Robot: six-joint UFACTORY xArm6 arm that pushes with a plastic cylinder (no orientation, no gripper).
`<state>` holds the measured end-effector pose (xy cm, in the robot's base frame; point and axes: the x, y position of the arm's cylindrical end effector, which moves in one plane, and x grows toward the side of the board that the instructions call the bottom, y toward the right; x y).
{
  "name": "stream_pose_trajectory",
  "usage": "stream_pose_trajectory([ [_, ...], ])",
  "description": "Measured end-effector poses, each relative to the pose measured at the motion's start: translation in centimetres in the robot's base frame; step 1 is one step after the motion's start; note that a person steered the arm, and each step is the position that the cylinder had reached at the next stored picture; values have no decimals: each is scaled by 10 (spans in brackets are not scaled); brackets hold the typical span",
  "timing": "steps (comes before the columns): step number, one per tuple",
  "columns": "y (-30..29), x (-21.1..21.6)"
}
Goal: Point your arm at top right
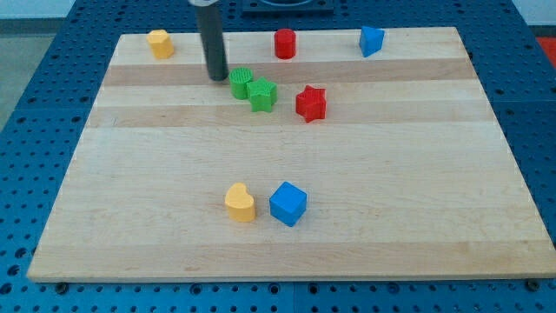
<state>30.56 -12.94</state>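
My tip (217, 77) rests on the wooden board (365, 174) in its upper left-middle part. It sits just left of a green cylinder (241, 82), close to or touching it. A green star (262, 94) lies against the cylinder's lower right. A red star (310, 103) is further right. A red cylinder (285, 43) and a blue block (372, 40) stand along the top edge, the blue one nearest the top right corner. The rod rises out of the view's top.
A yellow block (159, 43) sits at the top left. A yellow heart (240, 203) and a blue cube (287, 203) lie side by side near the bottom middle. A blue perforated table (35, 156) surrounds the board.
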Motion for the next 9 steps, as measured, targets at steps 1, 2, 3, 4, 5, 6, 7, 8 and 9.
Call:
stream_pose_trajectory([
  [1, -25, 25],
  [2, -21, 31],
  [3, -7, 24],
  [4, 13, 21],
  [5, 38, 21],
  [6, 68, 21],
  [7, 93, 20],
  [8, 113, 13],
  [9, 126, 1],
])
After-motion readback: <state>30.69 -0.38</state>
